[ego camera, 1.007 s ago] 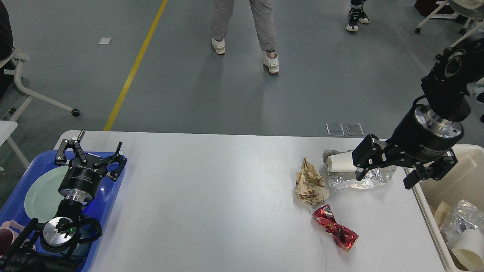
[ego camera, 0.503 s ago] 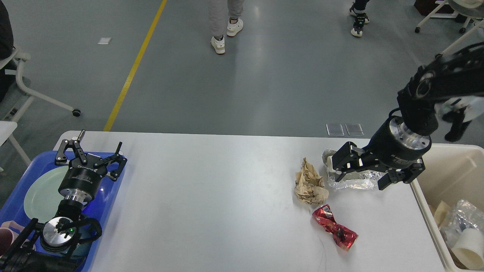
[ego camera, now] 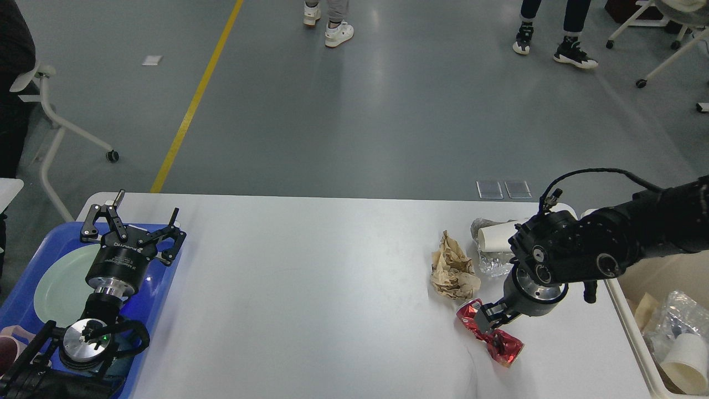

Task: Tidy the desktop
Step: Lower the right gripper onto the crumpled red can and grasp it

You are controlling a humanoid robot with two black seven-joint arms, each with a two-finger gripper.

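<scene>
The white desktop (ego camera: 310, 288) carries litter on its right side: a crumpled brown paper (ego camera: 454, 269), a white paper cup (ego camera: 496, 235) lying on silver foil (ego camera: 490, 260), and a crushed red drink can (ego camera: 501, 346) nearer the front. My right gripper (ego camera: 490, 324) points straight down at the red can's middle, its fingers dark and mostly hidden under the wrist. Over the blue tray (ego camera: 160, 277) at the left, my left gripper (ego camera: 133, 224) is open and holds nothing.
A pale green plate (ego camera: 55, 282) lies in the blue tray. A beige bin (ego camera: 628, 313) at the table's right edge holds a cup, foil and paper. Chairs and walking people are on the floor beyond the table.
My right arm came almost straight down, so its gripper is now above the red can. The left arm has not moved. One person walked farther away, another came nearer.
</scene>
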